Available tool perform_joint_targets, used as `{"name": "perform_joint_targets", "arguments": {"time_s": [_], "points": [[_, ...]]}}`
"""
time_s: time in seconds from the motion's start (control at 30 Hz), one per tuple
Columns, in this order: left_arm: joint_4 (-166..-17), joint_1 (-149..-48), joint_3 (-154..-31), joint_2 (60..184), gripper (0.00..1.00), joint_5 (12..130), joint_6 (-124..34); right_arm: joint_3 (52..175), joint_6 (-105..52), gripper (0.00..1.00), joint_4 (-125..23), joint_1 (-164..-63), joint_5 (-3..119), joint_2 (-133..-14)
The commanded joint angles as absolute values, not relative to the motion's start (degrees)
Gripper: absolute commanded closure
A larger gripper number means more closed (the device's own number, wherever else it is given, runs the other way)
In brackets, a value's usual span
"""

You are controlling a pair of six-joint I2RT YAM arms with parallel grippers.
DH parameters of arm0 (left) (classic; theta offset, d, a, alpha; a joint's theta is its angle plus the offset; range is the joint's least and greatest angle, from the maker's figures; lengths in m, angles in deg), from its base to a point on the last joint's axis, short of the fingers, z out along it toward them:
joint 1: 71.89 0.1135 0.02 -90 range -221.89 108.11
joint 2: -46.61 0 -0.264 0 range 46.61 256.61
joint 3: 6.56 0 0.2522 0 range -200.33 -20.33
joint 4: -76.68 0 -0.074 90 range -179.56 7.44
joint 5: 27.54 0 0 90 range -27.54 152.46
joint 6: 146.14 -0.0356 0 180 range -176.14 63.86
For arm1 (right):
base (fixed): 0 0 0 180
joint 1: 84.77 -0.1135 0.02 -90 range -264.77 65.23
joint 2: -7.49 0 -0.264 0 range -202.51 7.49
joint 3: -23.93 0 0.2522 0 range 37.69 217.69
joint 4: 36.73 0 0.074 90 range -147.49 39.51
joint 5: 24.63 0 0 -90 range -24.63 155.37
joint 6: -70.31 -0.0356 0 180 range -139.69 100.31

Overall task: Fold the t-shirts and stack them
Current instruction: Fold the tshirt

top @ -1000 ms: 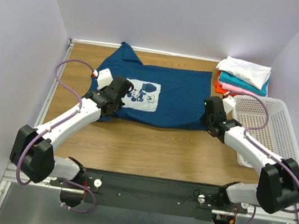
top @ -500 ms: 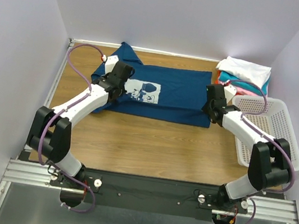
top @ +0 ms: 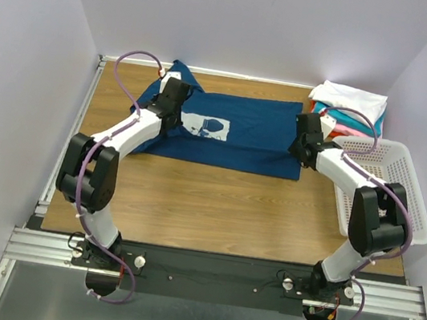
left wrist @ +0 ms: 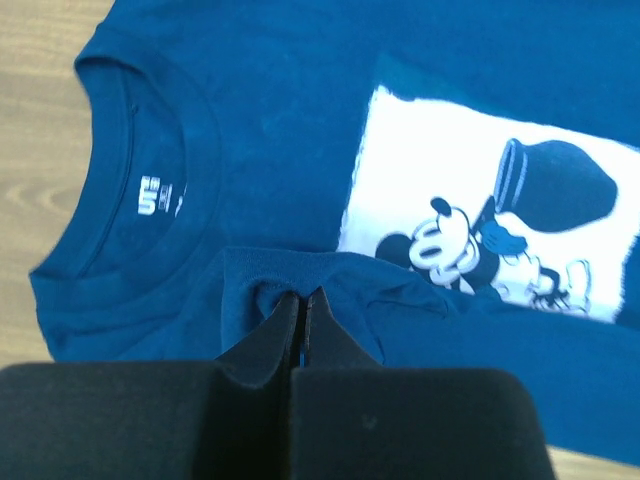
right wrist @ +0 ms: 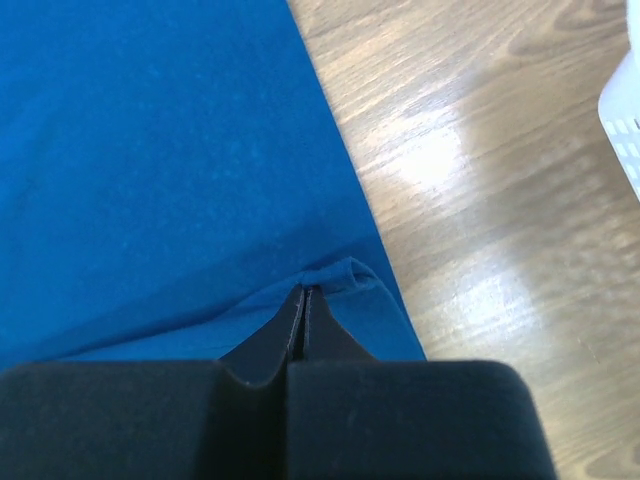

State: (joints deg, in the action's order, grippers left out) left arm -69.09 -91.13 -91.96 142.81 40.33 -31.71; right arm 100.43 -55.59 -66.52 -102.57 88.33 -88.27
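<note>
Navy t-shirt [top: 242, 136] hem carried farther back; left fingers [left wrist: 272, 335], right fingers [right wrist: 288, 322] each pinch it (cloth bunched at tips).

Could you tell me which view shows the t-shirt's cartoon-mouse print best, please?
The left wrist view: the print fills its right side, close up. The top external view shows it small, beside the left arm. The right wrist view shows only the plain blue t-shirt.

L arm [top: 123, 142] reaches to upper-left centre of top view, R arm [top: 351, 174] to upper right. L gripper [top: 174, 113] & R gripper [top: 304, 144]: tips pressed together, each pinching navy tee [top: 249, 137] fold.
</note>
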Motion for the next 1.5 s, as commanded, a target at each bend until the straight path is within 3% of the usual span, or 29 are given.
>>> {"name": "perform_joint_targets", "arguments": {"time_s": [0.0,0.07,0.1,0.13,0.2,0.23,0.27,0.3,0.37,0.4,0.43,0.67,0.87,1.2,1.47], "points": [[-70.6,-89.7,-96.2,147.1,0.95,41.4,-37.1,103.2,-54.0,0.99,-66.0,-101.2,86.6,-91.6],[-70.3,-89.2,-97.6,148.6,0.87,41.9,-38.0,104.0,-53.7,0.99,-66.0,-100.9,86.0,-92.8],[-69.4,-88.9,-99.8,150.5,0.78,41.0,-38.1,104.4,-53.4,0.99,-66.0,-100.7,85.2,-94.2],[-68.6,-88.9,-100.4,151.3,0.55,40.0,-38.4,105.5,-53.3,0.97,-66.0,-100.4,85.2,-95.0],[-68.8,-88.5,-101.9,153.9,0.45,38.2,-39.4,107.0,-53.3,0.94,-66.0,-100.3,87.7,-97.4],[-68.3,-87.5,-104.1,155.0,0.32,37.8,-39.2,108.6,-53.2,0.92,-66.1,-100.2,88.8,-98.1],[-66.8,-87.2,-106.3,156.4,0.18,37.0,-38.9,109.6,-52.2,0.88,-66.0,-100.2,89.3,-98.6],[-65.1,-86.6,-110.3,158.7,0.02,34.7,-38.9,110.5,-51.9,0.71,-66.1,-100.2,89.7,-99.3],[-61.1,-86.1,-115.0,160.7,0.02,33.3,-37.3,112.7,-48.9,0.40,-66.1,-100.2,86.2,-98.9],[-59.8,-86.1,-117.6,160.9,0.02,33.7,-36.7,112.9,-48.1,0.03,-66.1,-100.2,84.4,-98.4],[-60.5,-86.1,-117.1,159.9,0.02,35.2,-36.5,112.8,-47.8,0.00,-66.0,-100.2,82.4,-97.0],[-71.6,-86.7,-96.9,143.1,0.02,48.4,-30.7,106.0,-42.8,0.00,-63.2,-103.6,65.8,-91.9],[-84.4,-88.3,-80.9,138.0,0.02,59.9,-28.4,101.5,-42.9,0.00,-60.1,-106.7,58.8,-92.7],[-84.8,-88.6,-81.1,149.2,0.02,59.8,-26.3,99.8,-44.1,0.00,-59.8,-106.8,61.8,-96.4],[-82.4,-89.1,-72.3,145.5,0.02,57.4,-21.7,92.2,-46.2,0.00,-59.9,-106.8,64.0,-92.8]]}}
